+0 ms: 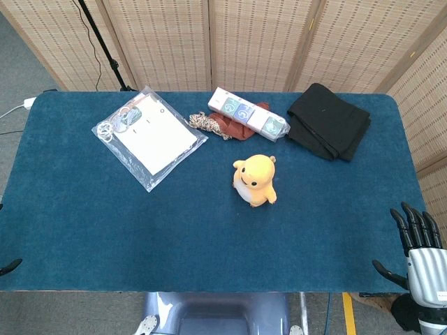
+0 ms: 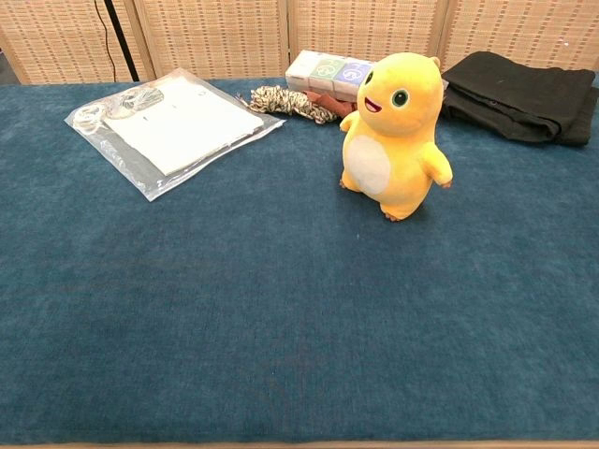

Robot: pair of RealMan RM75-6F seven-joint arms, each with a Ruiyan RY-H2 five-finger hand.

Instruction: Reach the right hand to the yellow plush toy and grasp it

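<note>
The yellow plush toy (image 1: 255,179) stands upright near the middle of the blue table (image 1: 105,223), and in the chest view the yellow plush toy (image 2: 394,134) faces left with a white belly. My right hand (image 1: 418,248) is at the table's front right corner, well to the right of and nearer than the toy. Its fingers are spread and point away from me, holding nothing. Only a dark fingertip of my left hand (image 1: 10,266) shows at the left edge. The chest view shows neither hand.
Behind the toy lie a clear bag with white papers (image 1: 150,136), a patterned cord (image 1: 204,122), a reddish cloth (image 1: 234,125), a long box (image 1: 248,114) and a folded black cloth (image 1: 328,120). A woven screen (image 1: 251,42) stands behind the table.
</note>
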